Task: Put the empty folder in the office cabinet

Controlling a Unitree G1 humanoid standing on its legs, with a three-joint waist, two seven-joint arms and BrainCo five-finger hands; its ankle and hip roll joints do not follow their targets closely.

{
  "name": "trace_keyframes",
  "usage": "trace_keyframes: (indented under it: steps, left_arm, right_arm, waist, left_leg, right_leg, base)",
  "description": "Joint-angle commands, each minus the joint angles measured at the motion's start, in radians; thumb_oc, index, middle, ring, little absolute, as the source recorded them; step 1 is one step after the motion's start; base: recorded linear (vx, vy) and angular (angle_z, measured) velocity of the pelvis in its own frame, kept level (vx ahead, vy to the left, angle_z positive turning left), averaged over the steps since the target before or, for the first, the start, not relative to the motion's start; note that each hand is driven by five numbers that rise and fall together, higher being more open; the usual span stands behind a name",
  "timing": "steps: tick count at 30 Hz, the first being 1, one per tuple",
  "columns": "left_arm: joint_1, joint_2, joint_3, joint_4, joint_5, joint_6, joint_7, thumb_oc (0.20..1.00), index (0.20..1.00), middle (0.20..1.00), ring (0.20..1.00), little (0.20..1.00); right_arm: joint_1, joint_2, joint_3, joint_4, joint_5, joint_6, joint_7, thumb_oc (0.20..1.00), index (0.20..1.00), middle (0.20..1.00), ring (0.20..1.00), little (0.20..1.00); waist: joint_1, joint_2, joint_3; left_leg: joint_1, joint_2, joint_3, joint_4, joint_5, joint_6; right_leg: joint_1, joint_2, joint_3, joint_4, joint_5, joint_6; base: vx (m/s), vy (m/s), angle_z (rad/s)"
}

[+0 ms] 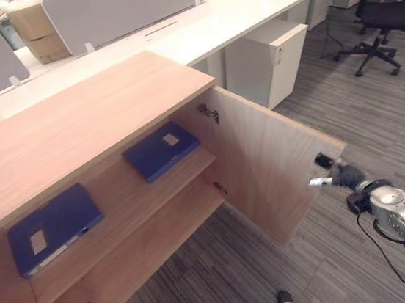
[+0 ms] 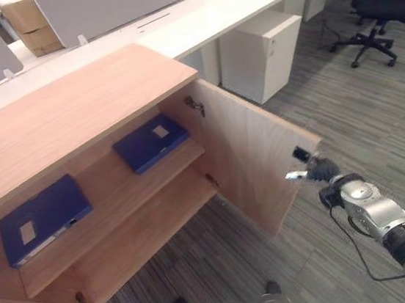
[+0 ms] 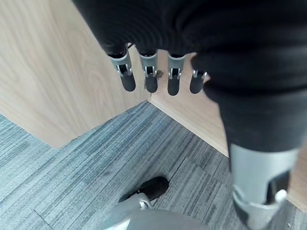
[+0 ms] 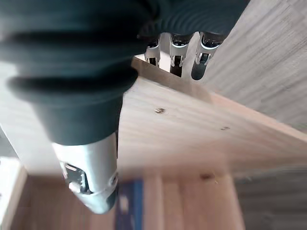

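Observation:
The wooden office cabinet [image 1: 72, 116] stands open. Two blue folders lie flat on its upper shelf, one [image 1: 162, 150] at the right end and one [image 1: 53, 227] at the left end. The lower shelf [image 1: 161, 238] is bare. My right hand [image 1: 344, 176] is at the outer edge of the swung-out right door [image 1: 270, 158]. Its fingers [image 4: 201, 67] reach straight over that edge while the thumb [image 4: 91, 182] stays on the door's inner face. My left hand [image 3: 148, 72] hangs open and holds nothing, its fingers pointing at the carpet beside a wooden panel [image 3: 48, 72].
A long white desk [image 1: 195, 30] with grey dividers runs behind the cabinet. A white pedestal unit [image 1: 269, 58] stands under it. A black office chair [image 1: 384, 3] is at the far right and a cardboard box [image 1: 36, 28] at the back left. Grey carpet [image 1: 374, 101] lies right of the door.

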State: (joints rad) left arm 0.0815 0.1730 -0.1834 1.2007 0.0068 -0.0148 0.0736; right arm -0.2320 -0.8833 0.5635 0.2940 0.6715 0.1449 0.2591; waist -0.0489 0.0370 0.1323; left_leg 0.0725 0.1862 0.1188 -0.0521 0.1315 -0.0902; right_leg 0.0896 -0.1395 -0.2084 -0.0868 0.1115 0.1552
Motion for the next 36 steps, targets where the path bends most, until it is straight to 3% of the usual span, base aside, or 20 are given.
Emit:
trace_keyframes:
  steps: [1,2,3,4,5,7,14,15,26,29,30,31,36]
  left_arm:
    - [-0.097,0.07,0.005,-0.032,-0.017,-0.034,0.01,1.0,1.0,1.0,1.0,1.0]
    - [-0.119,0.074,0.007,-0.063,-0.031,-0.041,0.019,1.0,1.0,1.0,1.0,1.0]
    - [-0.122,0.075,0.004,-0.072,-0.037,-0.041,0.034,1.0,1.0,1.0,1.0,1.0]
    - [-0.122,0.075,0.004,-0.072,-0.037,-0.04,0.034,1.0,1.0,1.0,1.0,1.0]
    - [-0.115,0.069,0.002,-0.082,-0.046,-0.04,0.03,1.0,1.0,1.0,1.0,1.0]
    - [-0.115,0.068,0.006,-0.068,-0.044,-0.043,0.038,1.0,1.0,1.0,1.0,1.0]
    - [-0.093,0.047,0.022,-0.012,-0.04,-0.032,0.042,1.0,1.0,1.0,1.0,1.0]
    - [-0.092,0.046,0.022,0.001,-0.038,-0.029,0.044,1.0,1.0,1.0,1.0,1.0]
    - [-0.091,0.079,0.053,-0.044,-0.042,-0.044,0.065,1.0,1.0,1.0,1.0,1.0]
    - [-0.067,0.137,0.114,-0.15,-0.059,-0.066,0.12,1.0,1.0,1.0,1.0,1.0]
    - [-0.034,0.204,0.161,-0.257,-0.038,-0.078,0.164,1.0,1.0,1.0,1.0,1.0]
    - [-0.034,0.204,0.161,-0.257,-0.038,-0.078,0.164,1.0,1.0,1.0,1.0,1.0]
    - [0.091,0.429,0.395,-0.591,0.083,-0.079,0.294,1.0,1.0,1.0,1.0,1.0]
  right_arm:
    - [-0.186,0.198,0.198,-0.238,0.105,-0.027,0.23,1.0,1.0,1.0,1.0,1.0]
    - [-0.196,0.21,0.227,-0.26,0.131,-0.031,0.223,1.0,1.0,1.0,1.0,1.0]
    - [-0.191,0.216,0.22,-0.243,0.126,-0.063,0.195,1.0,1.0,1.0,1.0,1.0]
    - [-0.191,0.217,0.22,-0.242,0.126,-0.063,0.196,1.0,1.0,1.0,1.0,1.0]
    - [-0.201,0.251,0.239,-0.266,0.122,-0.036,0.216,1.0,1.0,1.0,1.0,1.0]
    - [-0.194,0.296,0.239,-0.234,0.131,-0.027,0.213,1.0,1.0,1.0,1.0,1.0]
    - [-0.191,0.4,0.253,-0.192,0.071,-0.026,0.204,1.0,1.0,1.0,1.0,1.0]
    - [-0.184,0.425,0.252,-0.172,0.057,-0.027,0.203,1.0,1.0,1.0,1.0,1.0]
    - [-0.073,0.373,0.204,-0.135,0.012,-0.048,0.177,1.0,1.0,1.0,1.0,1.0]
    - [-0.02,0.356,0.176,-0.108,0.006,-0.053,0.166,1.0,1.0,1.0,1.0,1.0]
    - [0.013,0.352,0.157,-0.087,0.003,-0.058,0.16,1.0,1.0,1.0,1.0,1.0]
    - [0.013,0.352,0.157,-0.087,0.003,-0.058,0.16,1.0,1.0,1.0,1.0,1.0]
    - [0.069,0.415,0.089,0.017,-0.024,-0.073,0.126,1.0,1.0,1.0,1.0,1.0]
  waist:
    - [0.104,-0.091,0.015]
    - [0.107,-0.114,0.038]
    - [0.112,-0.125,0.045]
    - [0.111,-0.123,0.043]
    - [0.105,-0.108,0.033]
    - [0.108,-0.094,0.014]
    - [0.116,-0.06,-0.037]
    - [0.118,-0.061,-0.053]
    - [0.144,-0.057,-0.068]
    - [0.17,-0.06,-0.062]
    - [0.192,-0.063,-0.059]
    - [0.192,-0.063,-0.059]
    - [0.255,-0.078,-0.058]
  left_leg:
    - [-0.131,-0.088,-0.035,0.165,-0.141,-0.034]
    - [-0.154,-0.092,0.024,0.319,-0.216,-0.023]
    - [-0.201,-0.061,0.054,0.423,-0.197,-0.029]
    - [-0.206,-0.059,0.052,0.429,-0.2,-0.03]
    - [-0.154,-0.056,0.073,0.333,-0.23,-0.019]
    - [-0.083,-0.063,0.081,0.253,-0.235,-0.015]
    - [0.034,-0.075,0.072,0.062,-0.206,-0.016]
    - [0.036,-0.084,0.059,0.022,-0.178,-0.016]
    - [0.008,-0.113,-0.004,-0.033,-0.136,-0.007]
    - [-0.004,-0.121,-0.027,-0.033,-0.134,-0.006]
    - [-0.011,-0.126,-0.04,-0.032,-0.131,-0.006]
    - [-0.011,-0.126,-0.04,-0.032,-0.131,-0.006]
    - [-0.031,-0.132,-0.069,-0.03,-0.126,-0.009]
  right_leg:
    - [-0.039,0.073,-0.059,0.066,-0.195,-0.103]
    - [-0.064,0.046,-0.085,0.076,-0.189,-0.108]
    - [-0.063,0.036,-0.111,0.069,-0.181,-0.108]
    - [-0.064,0.038,-0.113,0.069,-0.181,-0.109]
    - [-0.072,0.046,-0.115,0.07,-0.179,-0.102]
    - [-0.065,0.057,-0.115,0.058,-0.165,-0.098]
    - [-0.01,0.058,-0.145,0.05,-0.177,-0.095]
    - [-0.007,0.055,-0.154,0.047,-0.178,-0.093]
    - [0.0,0.015,-0.225,0.047,-0.169,-0.076]
    - [0.0,0.004,-0.246,0.053,-0.169,-0.07]
    - [0.001,-0.002,-0.263,0.055,-0.167,-0.065]
    - [0.001,-0.002,-0.263,0.055,-0.167,-0.065]
    - [0.009,-0.014,-0.309,0.055,-0.166,-0.054]
  base:
    - [-0.27,-0.112,0.04]
    - [-0.23,-0.134,0.3]
    - [-0.23,-0.136,0.5]
    - [-0.04,-0.037,0.66]
    - [0.03,0.027,0.71]
    - [0.06,0.051,0.54]
    - [0.06,0.075,0.35]
    - [0.05,0.111,1.03]
    - [0.01,0.059,0.26]
    - [0.01,0.021,0.22]
    - [0.01,0.013,0.21]
    - [0.01,0.005,0.33]
    - [0.02,-0.019,0.23]
